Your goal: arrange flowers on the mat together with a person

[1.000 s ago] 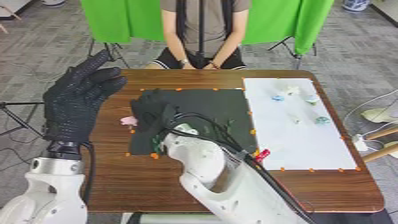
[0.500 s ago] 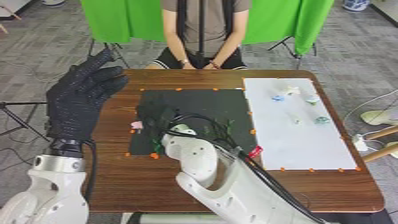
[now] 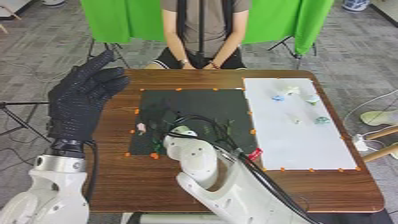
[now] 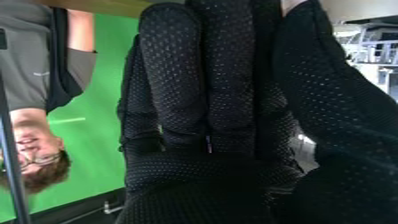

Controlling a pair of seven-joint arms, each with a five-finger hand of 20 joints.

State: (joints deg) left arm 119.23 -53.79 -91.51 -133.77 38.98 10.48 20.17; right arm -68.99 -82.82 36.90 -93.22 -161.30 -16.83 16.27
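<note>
Along the left edge of the dark mat [image 3: 209, 98], we are pinching the pink flower [image 3: 140, 128] in our right hand [image 3: 160, 118]. Our left hand [image 3: 76, 102] is hovering, fingers relaxed, at the left edge of the tabletop [image 3: 133, 190]; small flowers [image 3: 278, 98] are lying on the white mat [image 3: 306, 147].

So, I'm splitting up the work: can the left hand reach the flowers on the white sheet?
Probably not easily: the flowers lie far right, and the right arm is between them and the left hand.
</note>
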